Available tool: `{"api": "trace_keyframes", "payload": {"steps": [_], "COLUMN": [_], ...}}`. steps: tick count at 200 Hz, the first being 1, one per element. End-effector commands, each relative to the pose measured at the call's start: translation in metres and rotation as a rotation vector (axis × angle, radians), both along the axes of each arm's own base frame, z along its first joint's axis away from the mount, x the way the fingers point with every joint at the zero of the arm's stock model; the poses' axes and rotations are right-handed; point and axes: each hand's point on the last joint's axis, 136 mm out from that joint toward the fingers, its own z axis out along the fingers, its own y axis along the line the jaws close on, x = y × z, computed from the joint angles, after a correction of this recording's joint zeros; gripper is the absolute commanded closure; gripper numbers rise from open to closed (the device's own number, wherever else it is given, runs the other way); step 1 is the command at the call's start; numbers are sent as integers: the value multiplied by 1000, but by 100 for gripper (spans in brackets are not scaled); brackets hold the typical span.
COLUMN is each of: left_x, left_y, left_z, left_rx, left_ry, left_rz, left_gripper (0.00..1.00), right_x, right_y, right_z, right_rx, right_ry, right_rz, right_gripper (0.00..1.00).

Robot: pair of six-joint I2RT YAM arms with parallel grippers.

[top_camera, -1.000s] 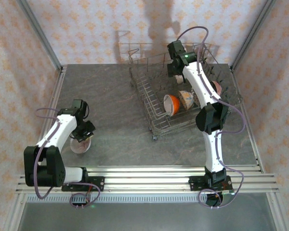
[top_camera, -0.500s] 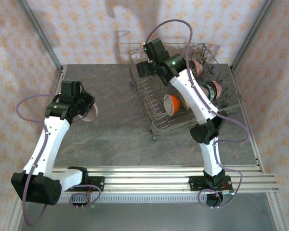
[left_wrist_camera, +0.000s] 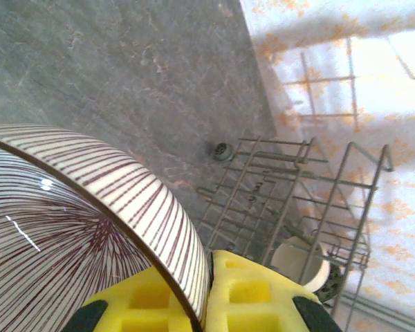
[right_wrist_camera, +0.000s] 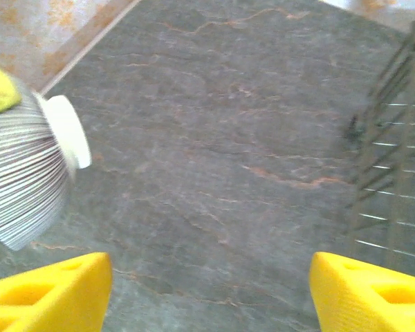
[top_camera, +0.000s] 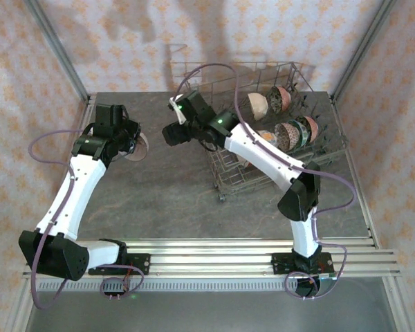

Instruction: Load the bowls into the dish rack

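Note:
My left gripper [top_camera: 129, 140] is shut on the rim of a cream bowl with thin dark stripes [top_camera: 138, 146], held on edge above the table's left half. In the left wrist view the yellow fingers [left_wrist_camera: 249, 297] pinch the bowl's wall [left_wrist_camera: 90, 228]. My right gripper [top_camera: 170, 134] reaches left from the dish rack [top_camera: 225, 173], open and facing that bowl, a short gap away. In the right wrist view the striped bowl [right_wrist_camera: 28, 180] hangs at the left, outside the open right gripper [right_wrist_camera: 211, 287]. Several bowls [top_camera: 290, 133] stand on edge in the rack.
The grey wire rack [left_wrist_camera: 290, 200] fills the table's right back part, and its corner [right_wrist_camera: 394, 173] stands close to my right wrist. A cream bowl [left_wrist_camera: 297, 259] sits inside it. Papered walls and metal frame posts [top_camera: 55, 55] enclose the table.
My left arm lifted the striped bowl off the table's front left and carried it back toward the middle. My right arm swung out of the rack leftward to meet it, its jaws narrowing somewhat.

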Motion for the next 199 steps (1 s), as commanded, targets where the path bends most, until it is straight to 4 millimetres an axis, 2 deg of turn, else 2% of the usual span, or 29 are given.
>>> {"api": "trace_keyframes", "payload": {"steps": [1,24,72,124,199], "left_x": [10,8,10,7,11], "left_y": [4,6,0,-1,-8], "left_z": [33,31,32,41,42], "left_rx": [-15,-32,-72,-85,-116], "left_ry": [-102,-99,-103,-125,-134], "left_rz": [68,91,83,78,66], "left_gripper": [100,100,100,100,100], "right_x": [-13,-21,-39,-31,-11], "right_y": [22,33,63,68,77], "right_z": [46,42,31,11,-11], "right_rx": [152,123,191,199,246], "right_ry": [-80,-119,-94,-103,-136], "right_rz": [29,34,96,41,-61], "right_gripper": [30,32,37,39,44]}}
